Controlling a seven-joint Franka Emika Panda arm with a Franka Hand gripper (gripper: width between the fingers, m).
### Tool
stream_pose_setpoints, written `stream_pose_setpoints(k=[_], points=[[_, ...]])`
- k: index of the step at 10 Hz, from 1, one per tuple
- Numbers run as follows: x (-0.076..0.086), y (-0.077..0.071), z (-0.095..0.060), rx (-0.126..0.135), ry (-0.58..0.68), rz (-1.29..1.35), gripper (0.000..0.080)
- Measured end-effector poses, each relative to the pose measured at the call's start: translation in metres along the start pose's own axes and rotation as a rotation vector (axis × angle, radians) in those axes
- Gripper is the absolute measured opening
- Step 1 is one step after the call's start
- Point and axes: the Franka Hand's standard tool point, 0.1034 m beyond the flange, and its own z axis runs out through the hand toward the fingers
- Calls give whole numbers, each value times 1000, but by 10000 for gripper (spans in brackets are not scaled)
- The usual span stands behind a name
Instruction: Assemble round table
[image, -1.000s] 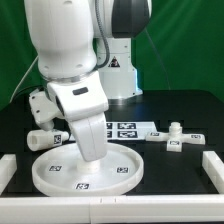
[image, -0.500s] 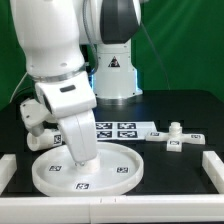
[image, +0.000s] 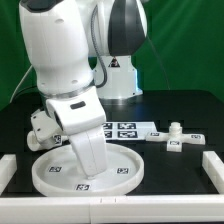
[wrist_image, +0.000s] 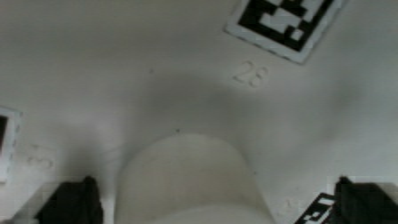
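exterior view, arm (image: 62, 60) swung further over disc (image: 125, 166)

Round disc (image: 48, 178) white w/ b&w square tags (same tag pattern on the white cross piece (image: 173, 141)). Bench (image: 195, 112) black, backdrop (image: 190, 40) green; arm (image: 60, 50) white, marker board (image: 125, 129) white w/ black tags.

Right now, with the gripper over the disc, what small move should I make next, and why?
Probably close the jaws on the disc's central post. The gripper hangs over the round disc, its fingertips spread with nothing clamped; whether they touch the disc I cannot tell, so go slowly.
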Motion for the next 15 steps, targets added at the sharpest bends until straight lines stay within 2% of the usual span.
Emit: stream_pose_setpoints(k=[1, 2, 3, 7, 8, 10, 13, 14, 15], points=[[-1, 0, 0, 0, 0, 1, 607], [-1, 0, 0, 0, 0, 1, 607], [-1, 0, 0, -1, -1, 1, 430], [0, 0, -1, -3, 6, 52, 416], [6, 2, -2, 4, 16, 129, 416], [23, 11, -4, 15, 27, 268, 416], [48, 36, -4, 0, 44, 384, 417], [51, 46, -4, -12, 59, 392, 419], [49, 50, -5, -18, 64, 394, 419]])
